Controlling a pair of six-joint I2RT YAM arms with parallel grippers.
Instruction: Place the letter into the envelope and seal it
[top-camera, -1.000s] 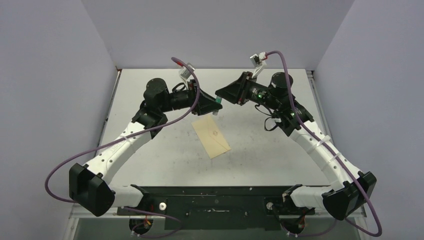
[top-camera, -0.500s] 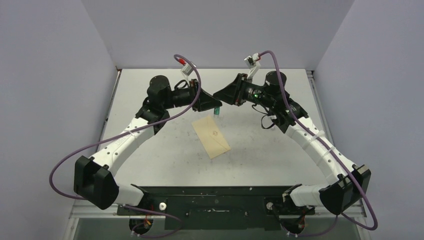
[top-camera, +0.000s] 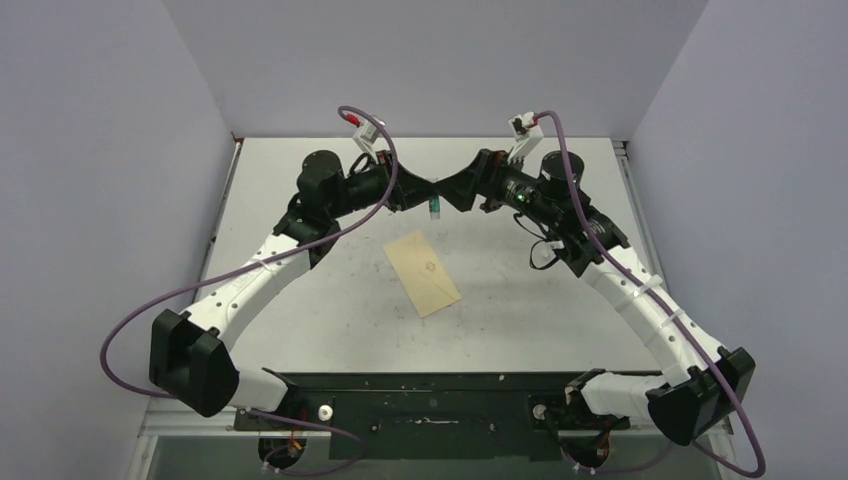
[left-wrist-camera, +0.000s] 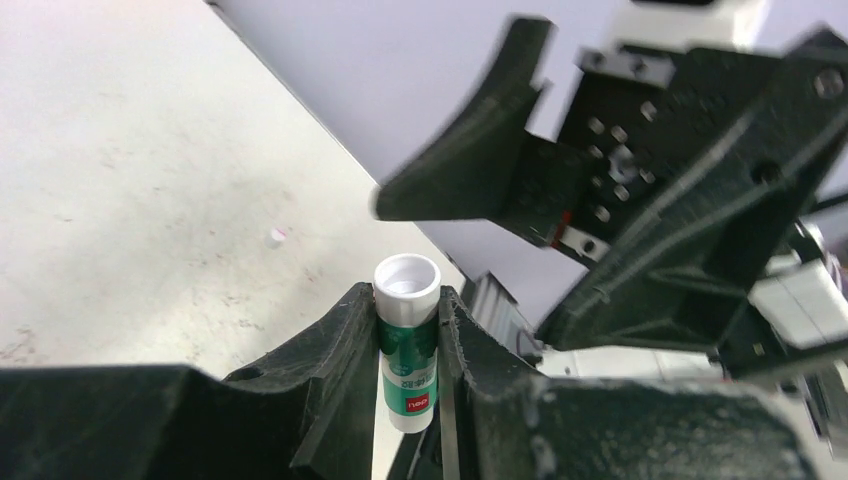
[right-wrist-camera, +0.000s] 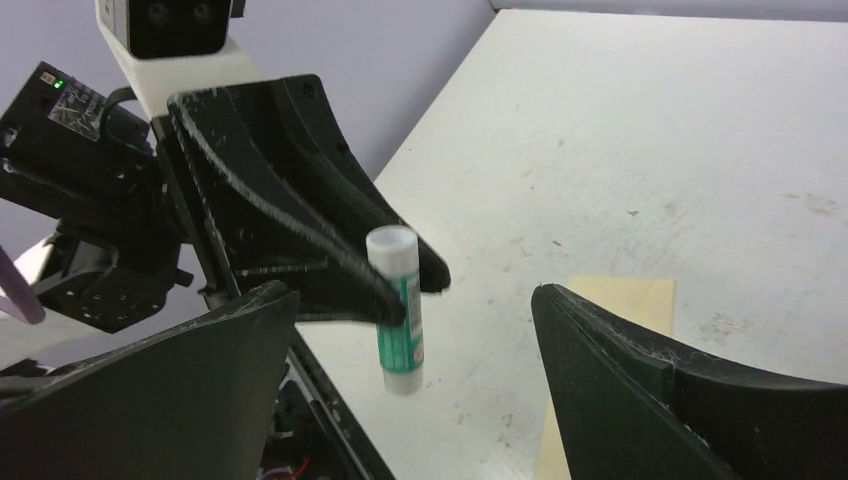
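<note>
Lavender walls close in a pale grey table (top-camera: 300, 200) on three sides. From 7 o'clock in the overhead view the left arm reaches up toward the table's middle. Its left gripper (top-camera: 430, 198) is clamped on a glue stick (top-camera: 436, 208). The left wrist view shows the two dark fingers (left-wrist-camera: 345, 335) pressed against the green label, with the white upper end standing upright above them. A small white speck (left-wrist-camera: 276, 237) lies on the table at 10 o'clock from the stick in that view.

The envelope (top-camera: 423, 272) lies flat near the table's centre, at 6 o'clock from the stick and apart from both grippers. Its long side runs from 11 o'clock to 5 o'clock. The letter cannot be made out.

The right arm comes in from 5 o'clock. Its right gripper (right-wrist-camera: 415, 293) faces the left one with its jaws spread wide, gripping nothing. The stick stands between its two fingertips (right-wrist-camera: 560, 305) without touching either.
</note>
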